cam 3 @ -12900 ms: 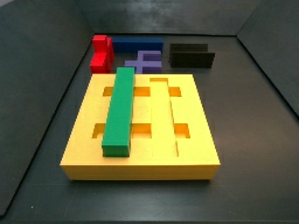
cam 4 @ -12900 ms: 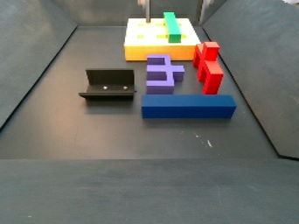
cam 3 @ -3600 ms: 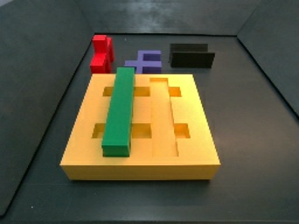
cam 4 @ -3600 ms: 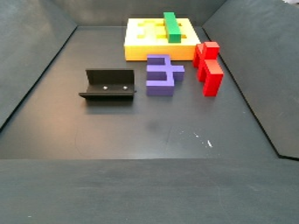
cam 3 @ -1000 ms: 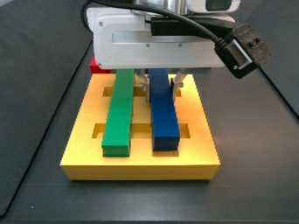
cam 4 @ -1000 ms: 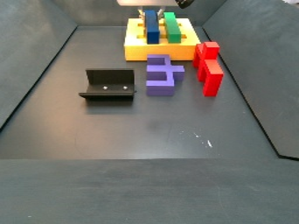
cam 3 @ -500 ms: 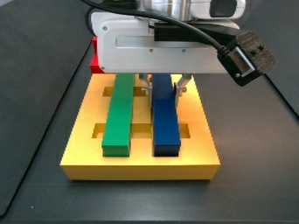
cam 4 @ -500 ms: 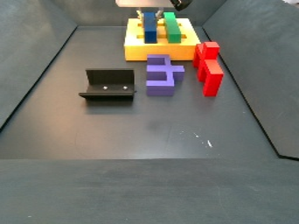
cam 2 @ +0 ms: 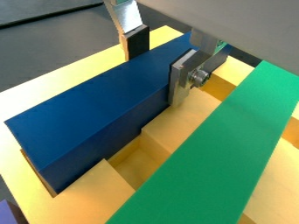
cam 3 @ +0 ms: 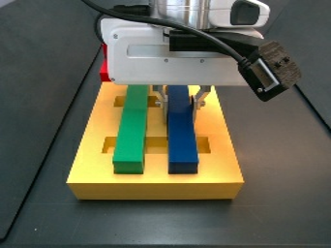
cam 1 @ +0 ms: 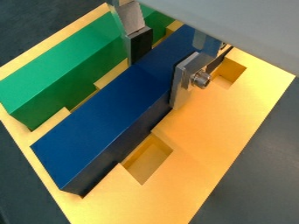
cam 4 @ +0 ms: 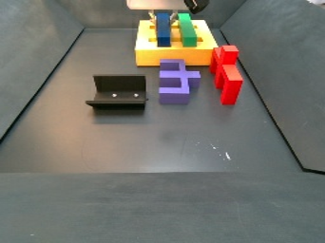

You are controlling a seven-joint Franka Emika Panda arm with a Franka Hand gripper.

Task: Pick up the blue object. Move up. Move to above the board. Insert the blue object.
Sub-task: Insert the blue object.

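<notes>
The blue object point(cam 1: 117, 114) is a long dark blue bar lying lengthwise in a long groove of the yellow board point(cam 1: 222, 149), beside the green bar point(cam 1: 59, 74). Its top is about level with the green bar's in a side view point(cam 3: 183, 136). My gripper point(cam 1: 160, 80) straddles the bar near its middle, with a finger pressed against each long side and no gap showing. Both wrist views show this point(cam 2: 158, 77). A side view shows the gripper point(cam 4: 165, 17) over the board point(cam 4: 150, 55) at the far end of the floor.
A red piece point(cam 4: 227, 71), a purple notched block point(cam 4: 178, 81) and the fixture point(cam 4: 118, 92) stand on the dark floor away from the board. Square cut-outs point(cam 1: 146, 157) open in the board beside the blue bar. Grey walls enclose the floor.
Over the last second the gripper and blue bar hardly moved, and the bar stayed in its groove. Long before, the bar lay on the floor by the purple block.
</notes>
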